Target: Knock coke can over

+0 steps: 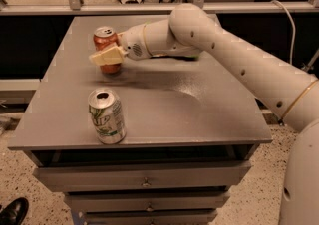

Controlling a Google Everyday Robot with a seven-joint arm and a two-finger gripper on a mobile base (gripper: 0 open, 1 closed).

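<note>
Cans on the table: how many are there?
2. The coke can stands far left, the end effector in front of it; the green-and-white can stands near the front edge.

The grey worktop [199,114] tops a stack of drawers [144,181]. A green-and-white can [106,116] stands upright near its front left edge. Just behind that can stands the coke can [103,41], with the gripper [106,56] across its front. Farther back and to the right of the green-and-white can lies a green item [189,58], mostly hidden.
</note>
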